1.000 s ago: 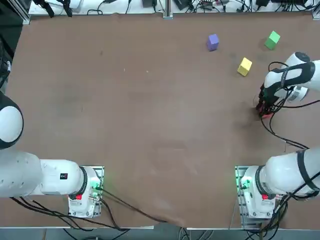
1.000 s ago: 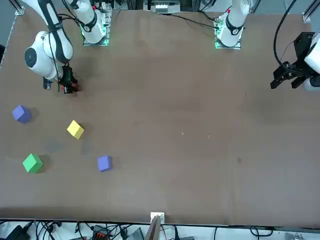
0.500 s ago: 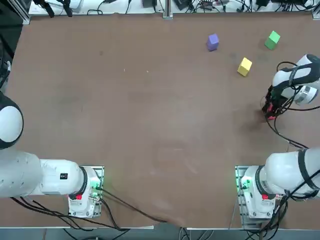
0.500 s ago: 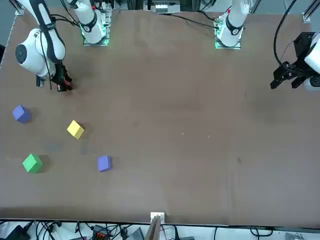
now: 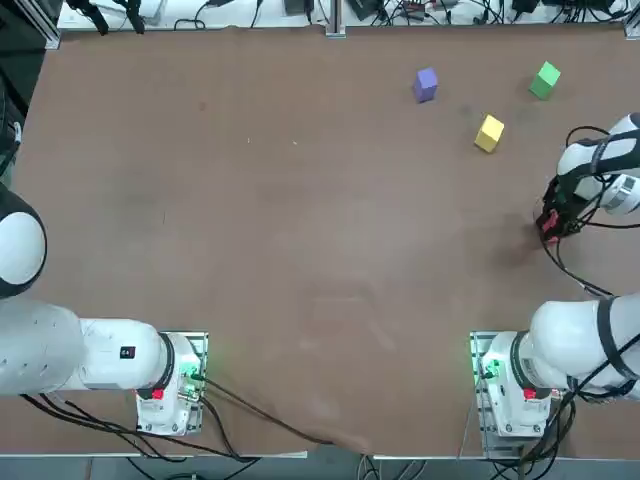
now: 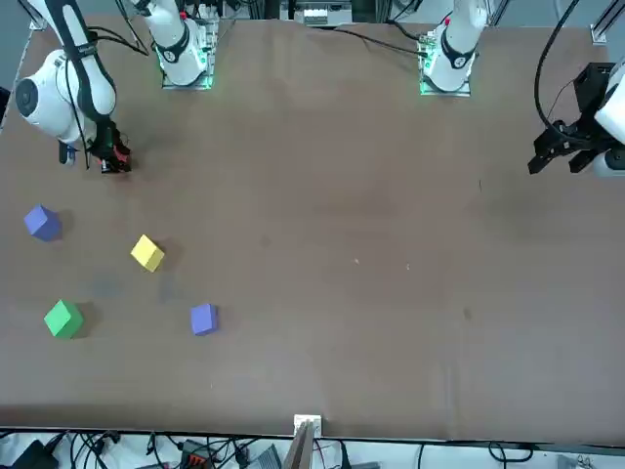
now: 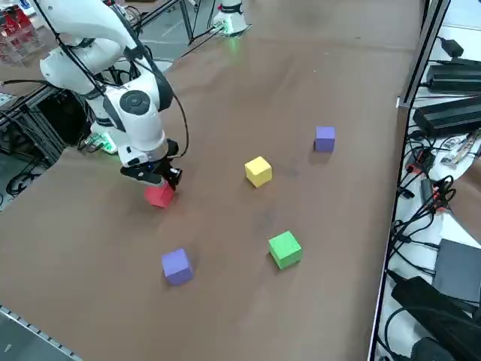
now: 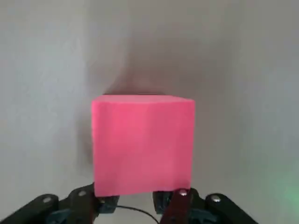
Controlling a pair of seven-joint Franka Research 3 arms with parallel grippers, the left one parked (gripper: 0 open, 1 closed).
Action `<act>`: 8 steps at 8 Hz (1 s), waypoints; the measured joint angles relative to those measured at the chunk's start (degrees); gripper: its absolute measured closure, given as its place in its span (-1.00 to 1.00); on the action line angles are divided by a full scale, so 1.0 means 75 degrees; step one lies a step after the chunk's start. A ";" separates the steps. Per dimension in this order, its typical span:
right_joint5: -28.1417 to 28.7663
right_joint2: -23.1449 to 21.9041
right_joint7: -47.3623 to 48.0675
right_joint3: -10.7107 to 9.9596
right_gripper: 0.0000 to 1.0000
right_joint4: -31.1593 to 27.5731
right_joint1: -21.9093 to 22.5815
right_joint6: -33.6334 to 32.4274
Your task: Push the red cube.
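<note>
With its jaws closed around it, the right gripper (image 7: 159, 178) holds the red cube (image 7: 159, 194), found at three o'clock on the table (image 5: 300, 220) near its edge. If pushed further outward, the cube could be tipped off.

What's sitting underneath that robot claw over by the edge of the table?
A red cube rests on the table between the jaws of the right claw. From overhead, the arm covers most of it.

matt red cube (image 8: 142, 144), smooth matt brown table (image 5: 300, 220)
</note>
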 joint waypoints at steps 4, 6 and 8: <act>-0.0784 0.0320 -0.0006 -0.0003 0.14 0.0335 -0.0565 0.0030; -0.1183 0.0447 -0.0010 -0.0002 0.14 0.0490 -0.0810 0.0078; -0.1600 0.0566 -0.0011 -0.0001 0.14 0.0662 -0.1044 0.0087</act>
